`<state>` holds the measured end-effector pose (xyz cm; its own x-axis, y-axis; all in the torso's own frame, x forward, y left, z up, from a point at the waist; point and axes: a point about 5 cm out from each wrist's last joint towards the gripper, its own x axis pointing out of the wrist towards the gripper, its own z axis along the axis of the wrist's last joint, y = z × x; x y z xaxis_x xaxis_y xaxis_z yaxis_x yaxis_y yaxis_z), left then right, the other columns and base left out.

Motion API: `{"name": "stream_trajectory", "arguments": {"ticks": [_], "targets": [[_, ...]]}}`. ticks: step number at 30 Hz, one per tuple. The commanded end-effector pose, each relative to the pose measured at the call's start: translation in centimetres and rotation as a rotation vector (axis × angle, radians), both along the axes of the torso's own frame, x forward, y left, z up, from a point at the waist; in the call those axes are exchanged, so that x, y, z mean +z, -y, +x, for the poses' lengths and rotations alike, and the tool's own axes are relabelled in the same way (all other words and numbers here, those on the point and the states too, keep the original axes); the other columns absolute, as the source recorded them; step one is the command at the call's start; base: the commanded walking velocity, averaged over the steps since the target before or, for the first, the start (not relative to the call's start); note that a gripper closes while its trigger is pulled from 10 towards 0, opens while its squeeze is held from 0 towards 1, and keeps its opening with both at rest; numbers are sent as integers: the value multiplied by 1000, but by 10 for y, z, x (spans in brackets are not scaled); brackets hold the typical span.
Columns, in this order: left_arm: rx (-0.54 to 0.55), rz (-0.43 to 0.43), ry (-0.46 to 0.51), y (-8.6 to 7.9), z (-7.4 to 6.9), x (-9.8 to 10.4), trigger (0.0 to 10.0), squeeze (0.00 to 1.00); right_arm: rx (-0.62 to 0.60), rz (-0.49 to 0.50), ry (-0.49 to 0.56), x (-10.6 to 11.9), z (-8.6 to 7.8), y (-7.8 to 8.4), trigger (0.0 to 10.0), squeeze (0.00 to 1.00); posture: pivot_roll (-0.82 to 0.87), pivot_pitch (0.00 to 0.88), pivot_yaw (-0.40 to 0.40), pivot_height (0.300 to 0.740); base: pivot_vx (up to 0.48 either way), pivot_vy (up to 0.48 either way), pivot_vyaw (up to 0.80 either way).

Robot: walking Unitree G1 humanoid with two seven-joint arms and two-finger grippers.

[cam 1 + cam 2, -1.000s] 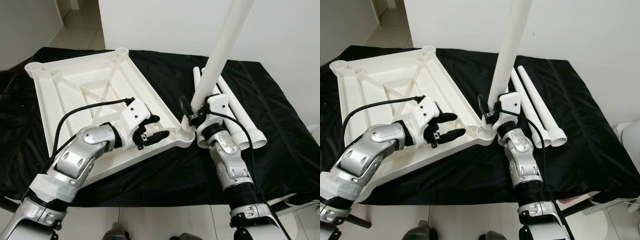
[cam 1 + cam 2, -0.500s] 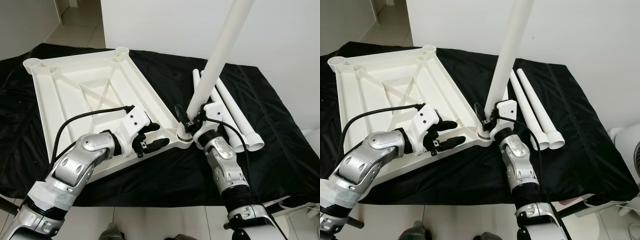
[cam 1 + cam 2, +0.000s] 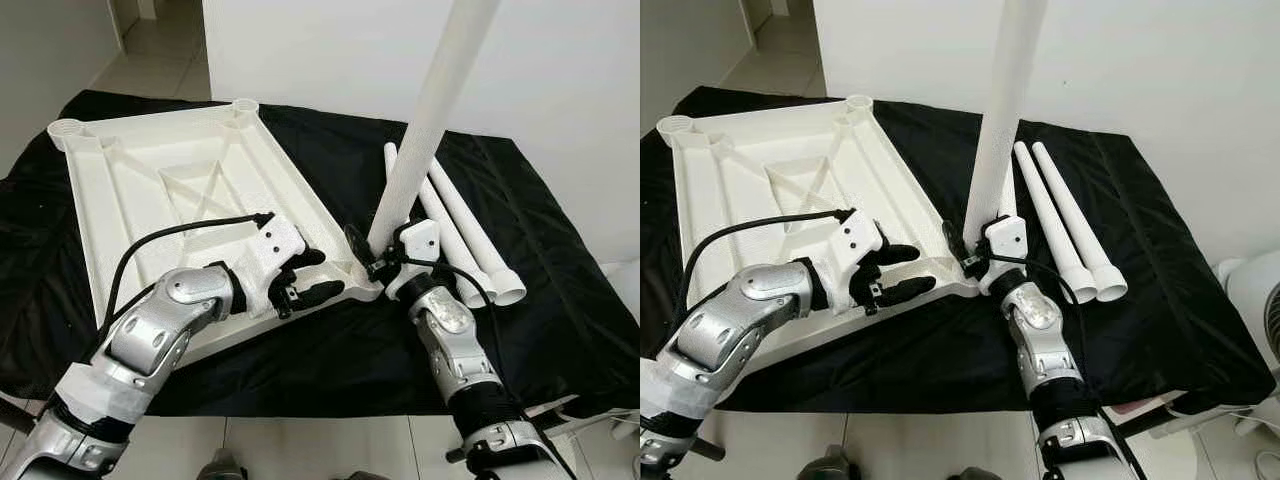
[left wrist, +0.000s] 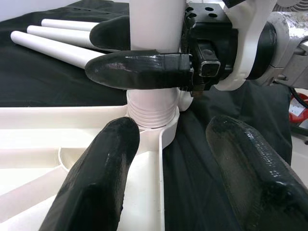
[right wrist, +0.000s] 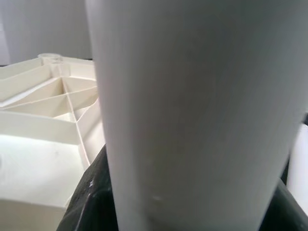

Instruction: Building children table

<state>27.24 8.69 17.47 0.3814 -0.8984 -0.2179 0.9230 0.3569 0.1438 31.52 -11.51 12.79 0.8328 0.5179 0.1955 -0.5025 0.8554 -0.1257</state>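
Observation:
The white tabletop (image 3: pixel 170 190) lies upside down on the black cloth. My right gripper (image 3: pixel 372 258) is shut on a long white leg (image 3: pixel 425 120), holding it nearly upright. The leg's threaded base (image 4: pixel 151 108) sits at the tabletop's near right corner socket. My left gripper (image 3: pixel 316 276) is open just left of that corner and straddles the tabletop's near rim. One of its fingers (image 4: pixel 96 183) is over the tabletop's inside and the other is over the cloth. In the right wrist view the leg (image 5: pixel 192 120) stands close up between the black fingers.
Spare white legs (image 3: pixel 1065 220) lie side by side on the cloth to the right of my right gripper. The cloth-covered surface ends just in front of me, with tiled floor below. A white fan (image 3: pixel 1260 300) stands at the far right. A white wall is behind.
The leg is still nearly upright, and its base is still at the corner socket. My left gripper stays open by the corner. The camera shifted slightly.

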Motion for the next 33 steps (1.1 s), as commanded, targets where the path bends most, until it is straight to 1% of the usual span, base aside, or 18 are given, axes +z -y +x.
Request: {"name": "stream_trajectory", "arguments": {"ticks": [1, 4, 7, 8, 13, 17, 22, 25, 28, 33], "targets": [[-96, -1, -26, 5, -8, -1, 10000, 0, -7, -47, -129, -29, -7, 7, 10000, 0, 120, 21, -89, 740, 0, 0, 0], [-97, -1, -26, 6, -7, 0, 10000, 0, -45, 13, -163, -30, -2, 11, 10000, 0, 117, 23, -84, 740, 0, 0, 0], [-97, -3, -24, 6, -7, 1, 10000, 0, -67, 42, -181, -30, 2, 11, 10000, 0, 118, 23, -84, 740, 0, 0, 0], [-97, -3, -24, 6, -7, 1, 10000, 0, -67, 42, -181, -30, 2, 11, 10000, 0, 118, 23, -84, 740, 0, 0, 0], [-101, -9, -22, 9, -8, 3, 10000, 0, -86, 104, -215, -26, 9, 8, 10000, 0, 124, 25, -87, 740, 0, 0, 0], [-102, -13, -23, 10, -9, 3, 10000, 0, -75, 111, -216, -23, 11, 5, 10000, 0, 123, 28, -89, 740, 0, 0, 0], [-97, -18, -24, 12, -10, 3, 10000, 0, -68, 148, -253, -23, 12, 4, 10000, 0, 123, 29, -92, 740, 0, 0, 0], [-98, -20, -26, 13, -11, 3, 10000, 0, -76, 164, -270, -25, 13, 6, 10000, 0, 123, 30, -94, 740, 0, 0, 0], [-100, -22, -27, 14, -12, 3, 10000, 0, -93, 212, -313, -28, 13, 6, 10000, 0, 122, 30, -95, 740, 0, 0, 0], [-101, -25, -29, 14, -12, 3, 10000, 0, -109, 233, -324, -29, 13, 6, 10000, 0, 123, 33, -95, 740, 0, 0, 0]]}}
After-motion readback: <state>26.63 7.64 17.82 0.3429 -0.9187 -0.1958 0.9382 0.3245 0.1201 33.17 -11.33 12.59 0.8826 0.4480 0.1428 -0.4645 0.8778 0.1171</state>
